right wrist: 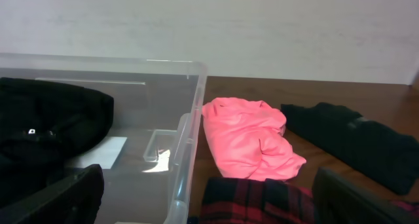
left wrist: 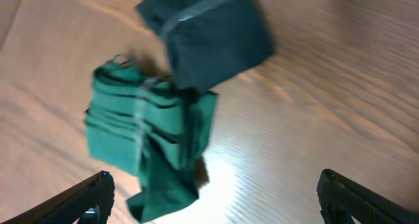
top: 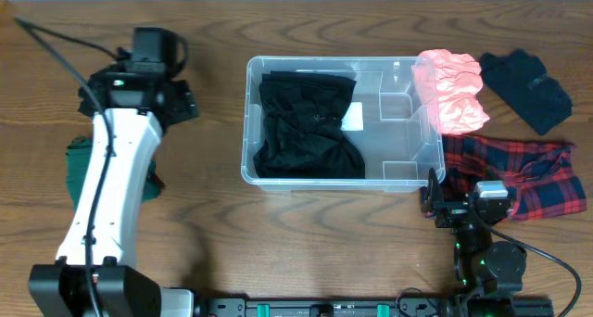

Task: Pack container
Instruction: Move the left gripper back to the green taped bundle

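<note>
The clear container [top: 408,76] stands mid-table with a black garment [top: 306,127] filling its left half and a white label [top: 352,119] on its base. In the left wrist view my left gripper [left wrist: 216,204] hangs open above a folded green garment [left wrist: 141,132] and a dark folded garment [left wrist: 209,40], holding nothing. The green garment [top: 79,169] lies partly under my left arm [top: 111,178]. My right gripper [top: 447,204] is open near the container's front right corner [right wrist: 190,139], above a red plaid garment [right wrist: 262,201].
A pink garment [top: 451,90] lies against the container's right rim, with a black garment [top: 528,87] further right and the red plaid garment [top: 519,173] in front of them. The container's right half holds moulded dividers [top: 398,104].
</note>
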{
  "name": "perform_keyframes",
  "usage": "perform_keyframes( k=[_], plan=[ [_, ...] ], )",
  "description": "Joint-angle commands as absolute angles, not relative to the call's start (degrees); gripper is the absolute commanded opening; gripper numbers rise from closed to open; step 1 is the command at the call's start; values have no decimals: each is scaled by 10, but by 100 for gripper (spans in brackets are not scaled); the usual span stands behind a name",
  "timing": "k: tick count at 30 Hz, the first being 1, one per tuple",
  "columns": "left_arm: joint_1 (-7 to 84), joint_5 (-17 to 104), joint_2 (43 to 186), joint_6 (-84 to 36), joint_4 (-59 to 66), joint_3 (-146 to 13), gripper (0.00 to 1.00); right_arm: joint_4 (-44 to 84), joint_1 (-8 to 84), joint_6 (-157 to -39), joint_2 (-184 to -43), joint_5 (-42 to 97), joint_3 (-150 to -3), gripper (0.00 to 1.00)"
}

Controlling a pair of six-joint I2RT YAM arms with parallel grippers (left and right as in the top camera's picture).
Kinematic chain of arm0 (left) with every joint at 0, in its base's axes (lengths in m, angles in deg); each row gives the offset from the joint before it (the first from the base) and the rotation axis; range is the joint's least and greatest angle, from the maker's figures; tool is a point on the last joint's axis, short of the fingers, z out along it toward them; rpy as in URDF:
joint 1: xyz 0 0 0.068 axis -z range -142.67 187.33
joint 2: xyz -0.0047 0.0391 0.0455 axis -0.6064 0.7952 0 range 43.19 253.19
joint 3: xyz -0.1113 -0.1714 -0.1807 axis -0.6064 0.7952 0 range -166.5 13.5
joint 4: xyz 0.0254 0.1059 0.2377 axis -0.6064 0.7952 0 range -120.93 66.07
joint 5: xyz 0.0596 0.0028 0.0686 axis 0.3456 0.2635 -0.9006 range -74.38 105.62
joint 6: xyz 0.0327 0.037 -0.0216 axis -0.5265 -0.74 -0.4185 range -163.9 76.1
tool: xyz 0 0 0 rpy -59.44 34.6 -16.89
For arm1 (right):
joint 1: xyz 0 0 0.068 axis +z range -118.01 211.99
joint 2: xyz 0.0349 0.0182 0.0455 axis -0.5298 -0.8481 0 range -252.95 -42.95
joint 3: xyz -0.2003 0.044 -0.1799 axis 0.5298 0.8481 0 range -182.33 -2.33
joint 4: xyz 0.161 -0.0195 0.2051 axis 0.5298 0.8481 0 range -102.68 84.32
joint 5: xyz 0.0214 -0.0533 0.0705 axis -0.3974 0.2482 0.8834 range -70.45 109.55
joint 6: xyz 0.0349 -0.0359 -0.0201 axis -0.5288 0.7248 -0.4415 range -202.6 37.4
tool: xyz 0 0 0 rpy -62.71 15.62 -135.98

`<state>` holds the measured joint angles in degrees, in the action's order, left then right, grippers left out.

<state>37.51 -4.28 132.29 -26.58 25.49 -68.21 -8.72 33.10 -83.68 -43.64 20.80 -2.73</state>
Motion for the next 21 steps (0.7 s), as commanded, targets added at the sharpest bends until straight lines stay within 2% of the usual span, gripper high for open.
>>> perform_keyframes(
  k=[1,7,21],
  plan=[
    [344,-52,1319,-229,263,-658,99,-85,335,-843,-433,204,-26,99],
    [306,-53,1319,-183,262,-597,98,-85,335,-843,-433,204,-26,99],
    [244,-51,1319,-188,127,-447,98,-85,335,-843,-433,204,-26,99]
  ],
)
